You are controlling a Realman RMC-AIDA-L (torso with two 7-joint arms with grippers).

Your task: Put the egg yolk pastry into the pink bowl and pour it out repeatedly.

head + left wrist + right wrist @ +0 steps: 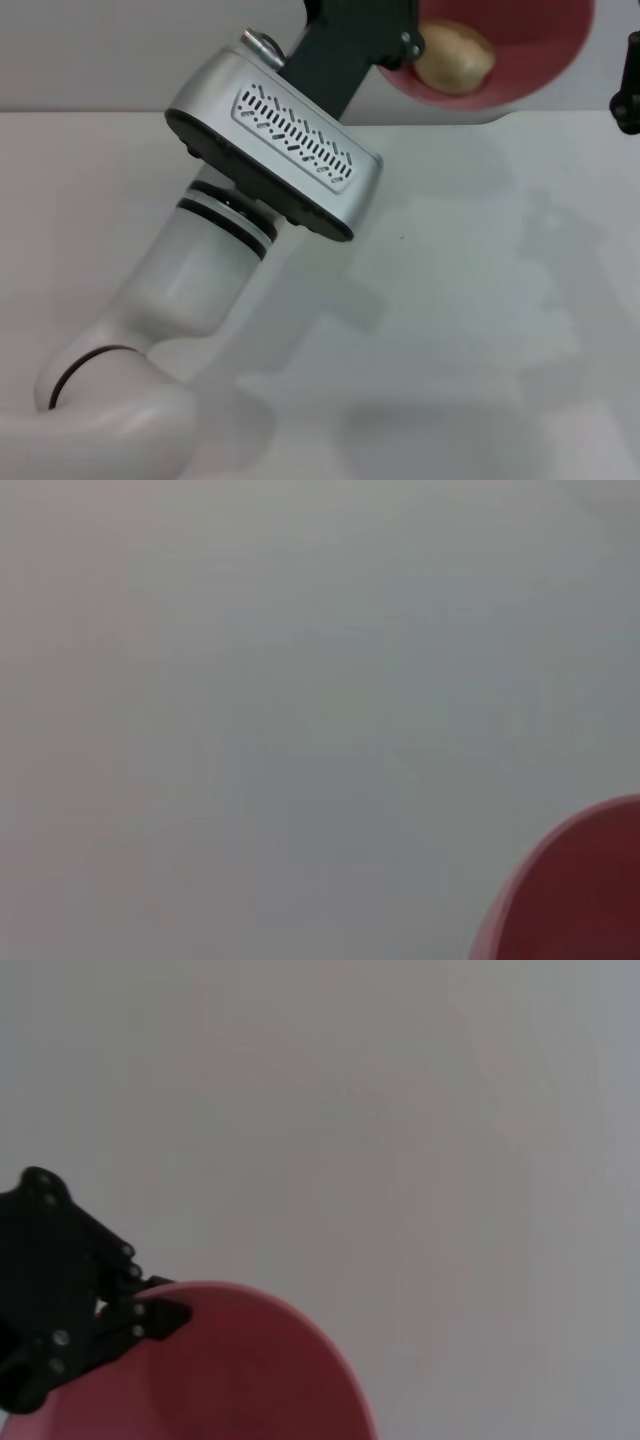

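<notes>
The pink bowl (540, 50) is at the far top of the head view, its inside turned toward me. The egg yolk pastry (455, 57), a pale tan ball, lies inside it against the lower wall. My left arm reaches up from the lower left, and my left gripper (410, 45) is shut on the bowl's left rim. The right wrist view shows that gripper (160, 1315) pinching the pink bowl's (250, 1370) rim. A corner of the pink bowl (580, 890) shows in the left wrist view. Only a black part of my right gripper (628, 95) shows, at the far right edge.
The white table (480, 300) spreads under both arms, with only shadows on it. My left forearm and its silver wrist housing (285, 140) cover the left middle of the head view. A pale wall stands behind the table.
</notes>
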